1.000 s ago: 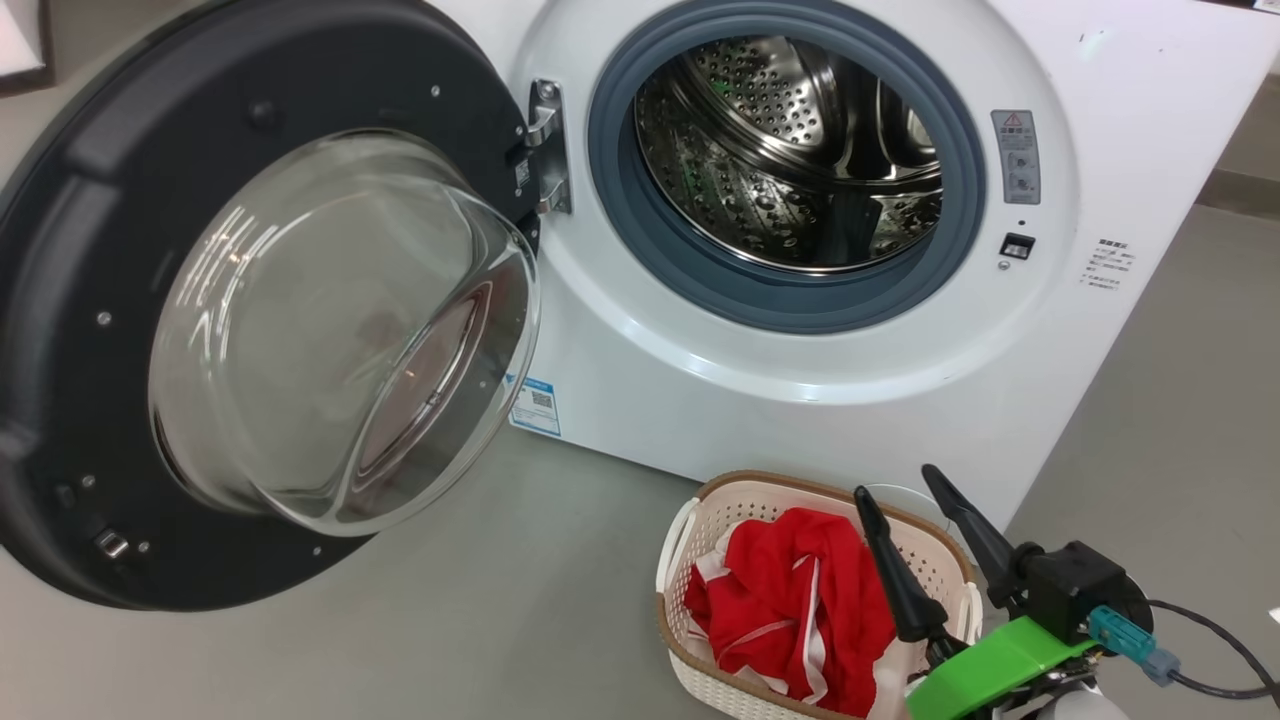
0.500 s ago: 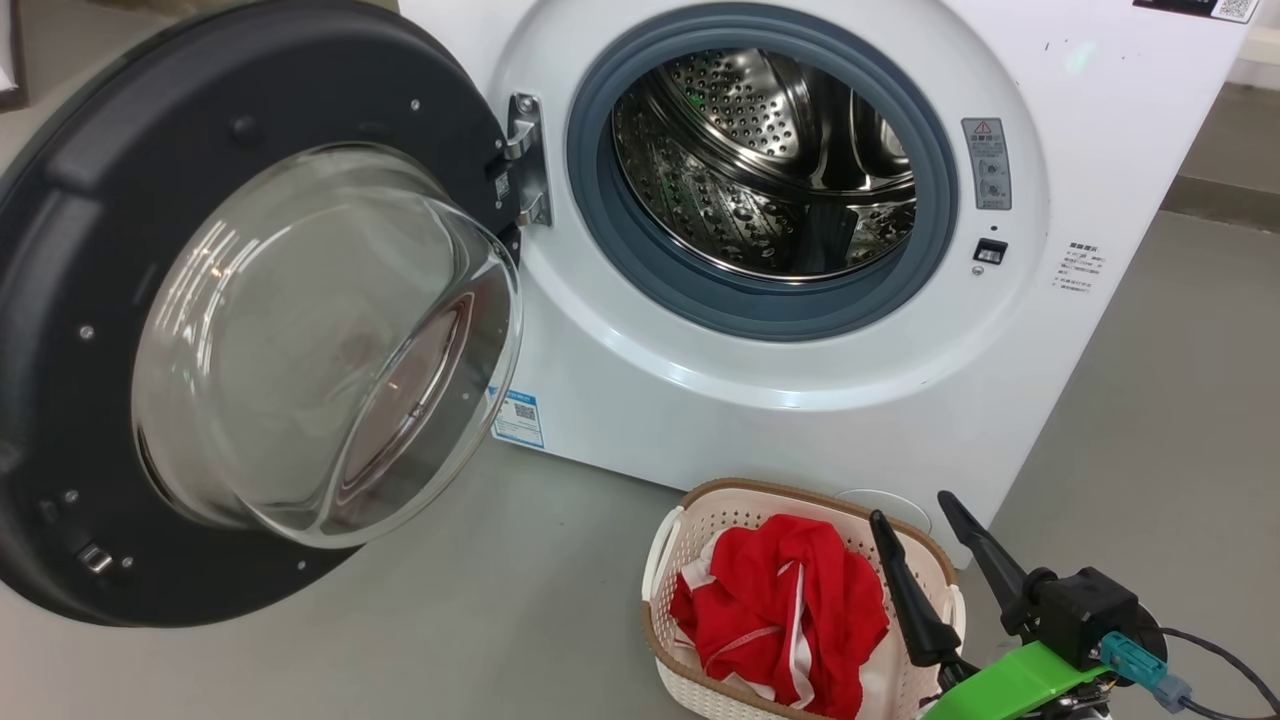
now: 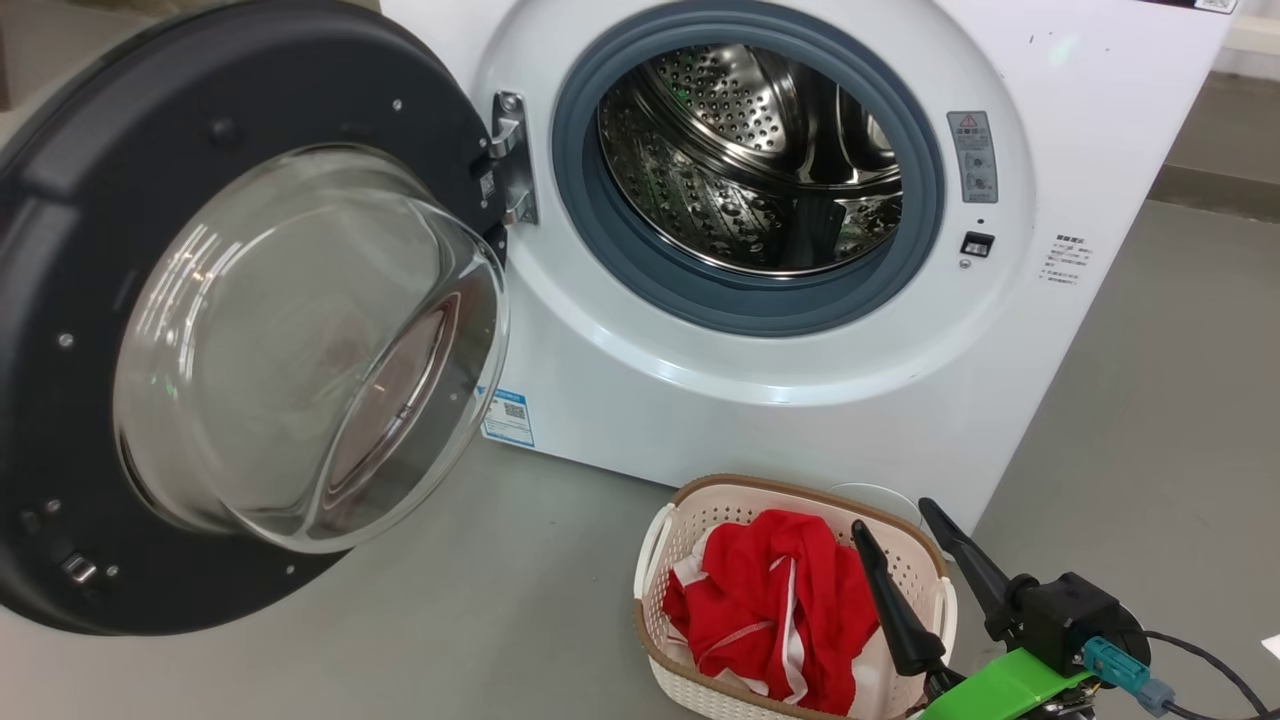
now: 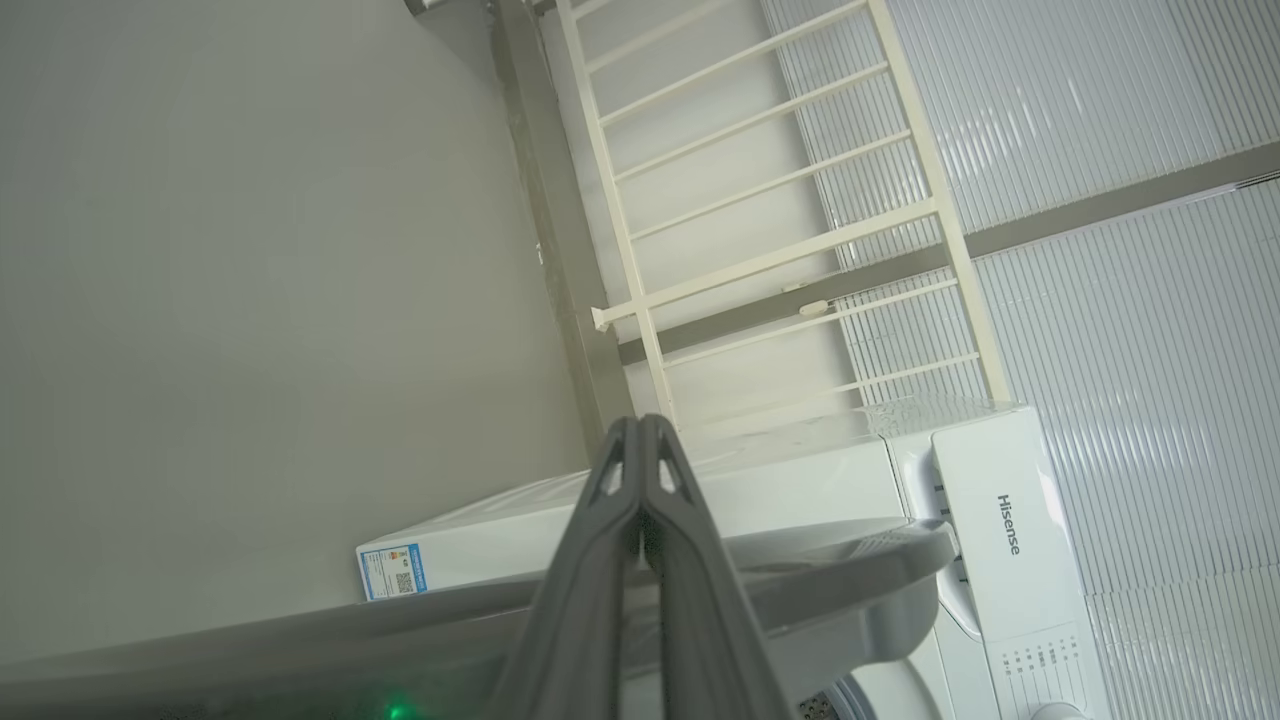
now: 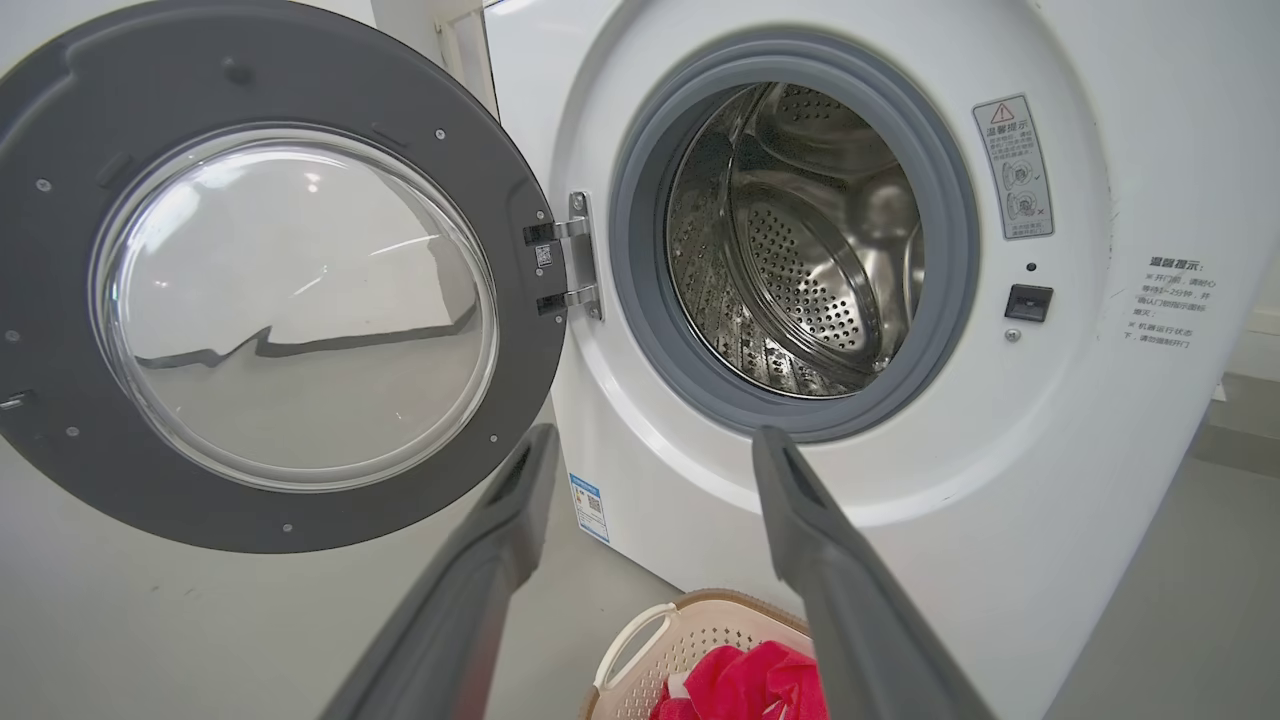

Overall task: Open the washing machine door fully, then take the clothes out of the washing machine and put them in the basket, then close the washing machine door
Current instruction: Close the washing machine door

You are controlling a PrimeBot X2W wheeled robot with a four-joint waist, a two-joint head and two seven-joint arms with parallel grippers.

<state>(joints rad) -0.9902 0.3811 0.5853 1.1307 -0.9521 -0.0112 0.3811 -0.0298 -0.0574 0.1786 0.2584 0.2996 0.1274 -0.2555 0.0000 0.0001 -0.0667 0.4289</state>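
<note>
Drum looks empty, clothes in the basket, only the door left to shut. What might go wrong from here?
1. The basket stands close before the washing machine; the washing machine door may catch it while swinging shut; clearance is unclear.
2. The right gripper is open beside the clothes and might snag them when moving.
3. The left gripper, shut, could slip off the door's smooth rim when pushing.

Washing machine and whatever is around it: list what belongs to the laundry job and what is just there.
Belongs to the job:
- washing machine, drum empty
- door, swung open
- red clothes, in the basket
- basket, on the floor
- right gripper, open

Just there:
- white railing
- ribbed wall panels
- white scrap on the floor
</note>
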